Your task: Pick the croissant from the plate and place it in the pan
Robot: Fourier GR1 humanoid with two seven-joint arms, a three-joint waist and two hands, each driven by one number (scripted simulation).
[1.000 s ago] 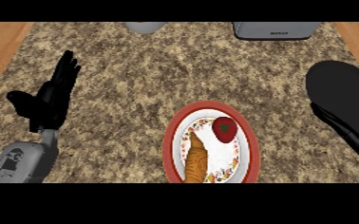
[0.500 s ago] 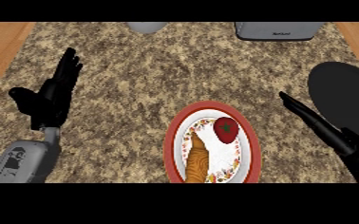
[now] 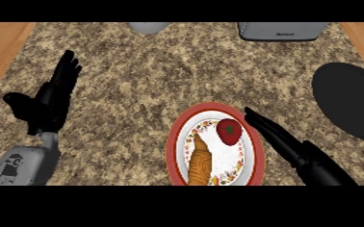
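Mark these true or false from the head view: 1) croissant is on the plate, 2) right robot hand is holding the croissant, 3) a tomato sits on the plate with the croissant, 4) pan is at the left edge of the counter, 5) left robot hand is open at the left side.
1) True. The croissant lies on the plate.
2) False. The right robot hand has straight fingers beside the plate's right rim and holds nothing.
3) True. The tomato sits on the plate, up and to the right of the croissant.
4) False. The pan is at the right edge of the view.
5) True. The left robot hand rests open at the left, fingers up.
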